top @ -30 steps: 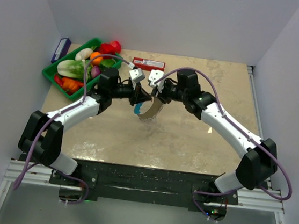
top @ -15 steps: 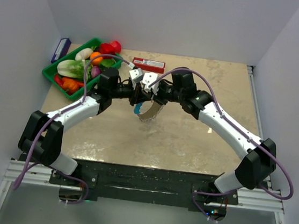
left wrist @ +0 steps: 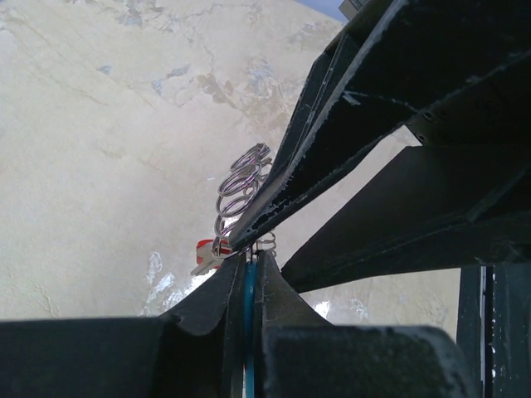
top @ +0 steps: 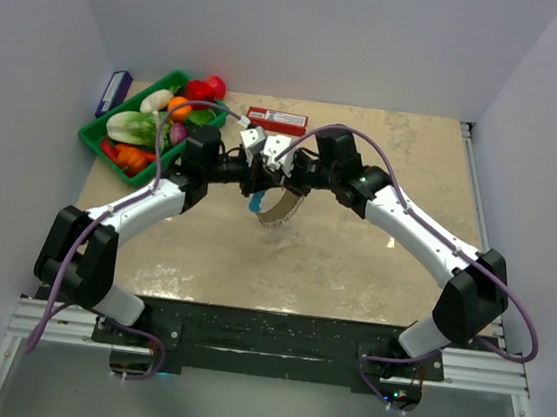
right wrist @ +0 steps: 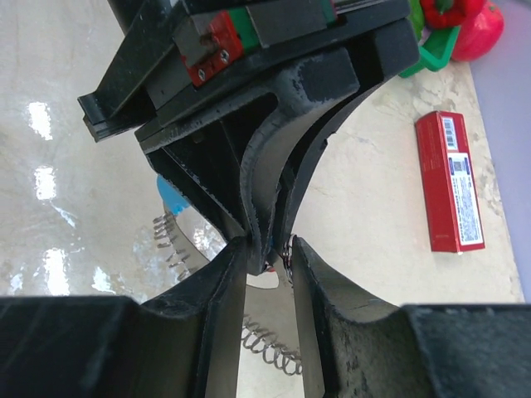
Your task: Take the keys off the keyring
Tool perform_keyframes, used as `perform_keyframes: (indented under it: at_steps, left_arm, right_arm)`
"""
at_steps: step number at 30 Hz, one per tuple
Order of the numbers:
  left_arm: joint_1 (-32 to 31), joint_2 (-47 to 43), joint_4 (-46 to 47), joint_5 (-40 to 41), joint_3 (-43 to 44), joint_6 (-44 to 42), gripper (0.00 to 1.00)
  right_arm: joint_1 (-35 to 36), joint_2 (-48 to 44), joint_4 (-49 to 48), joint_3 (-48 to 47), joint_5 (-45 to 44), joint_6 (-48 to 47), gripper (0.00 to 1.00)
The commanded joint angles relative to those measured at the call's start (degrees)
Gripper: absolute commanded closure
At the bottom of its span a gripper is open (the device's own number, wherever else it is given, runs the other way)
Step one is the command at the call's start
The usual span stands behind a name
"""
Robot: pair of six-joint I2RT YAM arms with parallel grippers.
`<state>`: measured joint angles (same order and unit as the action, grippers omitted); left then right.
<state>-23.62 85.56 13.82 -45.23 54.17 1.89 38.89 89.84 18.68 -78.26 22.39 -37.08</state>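
The keyring hangs from my left gripper (top: 255, 179), which is shut on its blue section (left wrist: 249, 286). The blue part (top: 255, 204) and the silvery fringe of wire coils droop below over the table. In the left wrist view the wire coils and a small red part sit just past my fingertips. My right gripper (top: 278, 173) meets the left one tip to tip. In the right wrist view it (right wrist: 270, 249) stands narrowly open around the left gripper's tips, and a small key ring (right wrist: 288, 249) touches its right finger (right wrist: 328, 286).
A long red box (top: 276, 120) lies behind the grippers and shows in the right wrist view (right wrist: 452, 178). A green tray (top: 94, 134) of toy vegetables stands at the back left. A dark blue item (top: 114, 92) lies by the left wall.
My right gripper has moved left, up to the left gripper's tips. The left gripper and the keyring have stayed in place.
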Motion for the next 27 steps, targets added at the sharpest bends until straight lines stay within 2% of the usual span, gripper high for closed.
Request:
perform_keyframes:
  at_steps: [1,27]
  left_arm:
    - [-0.1,-1.0,3.8,-3.5,2.0,-0.4,1.00]
    - [-0.1,-1.2,4.2,-4.8,1.6,-0.7,1.00]
  right_arm:
    - [-1.7,-1.7,1.3,-3.8,4.5,-0.7,0.69]
    - [-4.6,-2.0,4.7,-6.1,9.5,-2.2,0.69]
